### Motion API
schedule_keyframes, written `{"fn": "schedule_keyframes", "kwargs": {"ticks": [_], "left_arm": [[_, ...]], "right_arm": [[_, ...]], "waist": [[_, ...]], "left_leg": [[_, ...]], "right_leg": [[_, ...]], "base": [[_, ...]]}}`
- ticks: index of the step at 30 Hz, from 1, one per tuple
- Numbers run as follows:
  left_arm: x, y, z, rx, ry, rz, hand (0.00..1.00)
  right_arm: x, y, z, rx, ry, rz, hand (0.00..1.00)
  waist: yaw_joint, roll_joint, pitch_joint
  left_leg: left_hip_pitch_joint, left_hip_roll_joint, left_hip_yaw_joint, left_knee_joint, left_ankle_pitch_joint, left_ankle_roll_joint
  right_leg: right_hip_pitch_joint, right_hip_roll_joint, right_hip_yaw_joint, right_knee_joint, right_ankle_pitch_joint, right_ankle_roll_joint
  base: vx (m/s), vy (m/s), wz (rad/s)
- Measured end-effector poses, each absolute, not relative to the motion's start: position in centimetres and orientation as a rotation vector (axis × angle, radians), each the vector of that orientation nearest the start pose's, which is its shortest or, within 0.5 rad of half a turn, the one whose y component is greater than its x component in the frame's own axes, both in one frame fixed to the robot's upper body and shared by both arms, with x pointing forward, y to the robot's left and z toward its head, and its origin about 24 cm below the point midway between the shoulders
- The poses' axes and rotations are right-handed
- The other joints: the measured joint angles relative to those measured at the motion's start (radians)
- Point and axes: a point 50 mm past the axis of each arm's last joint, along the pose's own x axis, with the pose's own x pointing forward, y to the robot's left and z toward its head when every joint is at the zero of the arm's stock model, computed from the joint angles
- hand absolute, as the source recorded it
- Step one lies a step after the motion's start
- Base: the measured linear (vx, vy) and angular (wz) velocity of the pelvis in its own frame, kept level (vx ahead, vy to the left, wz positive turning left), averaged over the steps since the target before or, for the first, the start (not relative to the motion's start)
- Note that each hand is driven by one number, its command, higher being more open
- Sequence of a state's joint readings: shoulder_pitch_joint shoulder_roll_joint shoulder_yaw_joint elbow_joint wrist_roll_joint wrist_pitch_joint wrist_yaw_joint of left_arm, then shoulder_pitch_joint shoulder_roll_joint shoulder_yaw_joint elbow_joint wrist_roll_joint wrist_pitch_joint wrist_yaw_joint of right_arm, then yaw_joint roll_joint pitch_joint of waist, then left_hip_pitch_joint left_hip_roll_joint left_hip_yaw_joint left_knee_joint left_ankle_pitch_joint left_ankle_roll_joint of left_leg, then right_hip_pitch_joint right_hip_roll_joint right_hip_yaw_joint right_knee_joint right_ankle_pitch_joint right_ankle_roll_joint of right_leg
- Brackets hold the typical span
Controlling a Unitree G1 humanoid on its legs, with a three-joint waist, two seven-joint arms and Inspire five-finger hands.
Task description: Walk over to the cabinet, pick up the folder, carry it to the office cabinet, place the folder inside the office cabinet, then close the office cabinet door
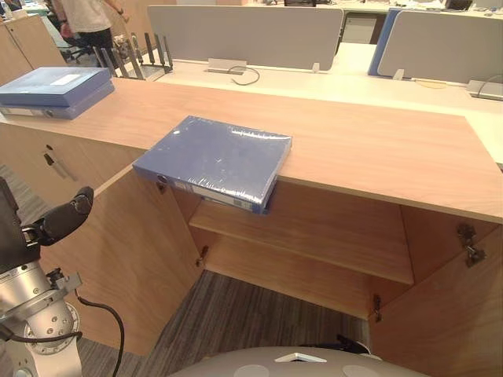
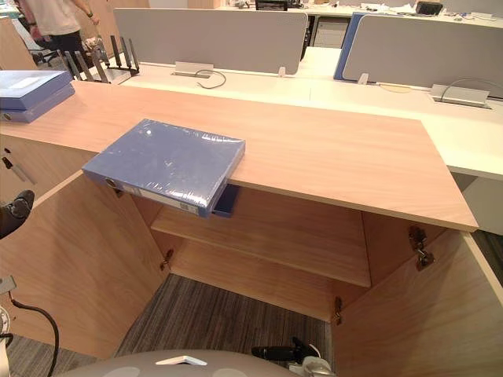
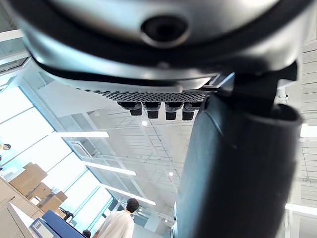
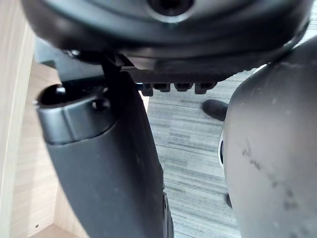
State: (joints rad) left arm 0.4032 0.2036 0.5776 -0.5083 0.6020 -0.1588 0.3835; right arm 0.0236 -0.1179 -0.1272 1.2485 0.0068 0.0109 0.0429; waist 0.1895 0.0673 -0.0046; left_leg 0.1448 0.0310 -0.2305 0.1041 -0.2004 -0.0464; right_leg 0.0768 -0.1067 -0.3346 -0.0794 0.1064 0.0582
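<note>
Left eye view is showing us the blue folder (image 1: 212, 159) lying on the cabinet top (image 1: 377, 149), one corner jutting past the front edge above the open compartment (image 1: 314, 228), while our left hand (image 1: 67, 214) is raised and our right hand (image 4: 109, 163) is hanging low, fingers relaxed and grasping nothing. We are judging that a careless reach is risking a nudge that tips the glossy, film-wrapped folder off that edge to the floor (image 1: 236, 314).

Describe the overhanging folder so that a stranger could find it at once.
Look at the long wooden cabinet top above the open shelves. The blue folder lies at its front edge, one corner overhanging. Wrapped in shiny film, it lies alone, unlike the stacked folders at the far left.
</note>
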Motion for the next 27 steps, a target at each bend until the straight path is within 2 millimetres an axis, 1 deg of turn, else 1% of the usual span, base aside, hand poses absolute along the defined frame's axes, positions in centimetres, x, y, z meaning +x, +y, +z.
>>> {"fn": "schedule_keyframes", "kwargs": {"ticks": [5,10,15,21,27], "left_arm": [[13.4,28.9,13.6,1.06,-0.331,0.779,1.0],[13.6,28.2,12.0,1.043,-0.265,0.685,1.0],[14.0,27.9,10.9,1.023,-0.22,0.635,1.0],[14.3,27.3,10.4,1.01,-0.205,0.582,1.0],[13.9,27.1,10.0,1.018,-0.191,0.553,1.0]], "right_arm": [[7.3,-20.5,-17.1,0.013,1.27,-0.157,1.0],[7.4,-20.5,-17.1,0.013,1.266,-0.156,1.0],[7.4,-20.5,-17.1,0.013,1.266,-0.156,1.0],[7.4,-20.5,-17.1,0.012,1.264,-0.156,1.0],[7.6,-20.5,-17.0,0.009,1.261,-0.155,1.0]], "waist": [[0.0,0.0,0.0],[-0.004,0.0,0.0],[-0.004,0.0,0.0],[-0.006,0.001,0.0],[-0.015,0.001,0.001]], "left_leg": [[0.0,0.0,0.0,0.0,0.0,0.0],[0.0,0.0,0.008,0.0,-0.001,-0.001],[0.0,0.0,0.009,0.0,-0.001,-0.001],[0.0,0.001,0.011,0.0,-0.001,-0.001],[0.0,0.002,0.012,0.0,-0.002,-0.002]], "right_leg": [[0.0,0.0,0.0,0.0,0.001,0.001],[-0.004,0.001,0.008,0.0,0.004,0.006],[-0.004,0.001,0.009,0.0,0.004,0.006],[-0.005,0.001,0.011,0.0,0.004,0.006],[-0.005,0.002,0.012,0.0,0.004,0.006]], "base": [[0.0,0.0,0.0],[0.0,0.0,-0.03],[0.0,0.0,0.0],[0.0,0.0,0.0],[0.0,0.0,0.0]]}}
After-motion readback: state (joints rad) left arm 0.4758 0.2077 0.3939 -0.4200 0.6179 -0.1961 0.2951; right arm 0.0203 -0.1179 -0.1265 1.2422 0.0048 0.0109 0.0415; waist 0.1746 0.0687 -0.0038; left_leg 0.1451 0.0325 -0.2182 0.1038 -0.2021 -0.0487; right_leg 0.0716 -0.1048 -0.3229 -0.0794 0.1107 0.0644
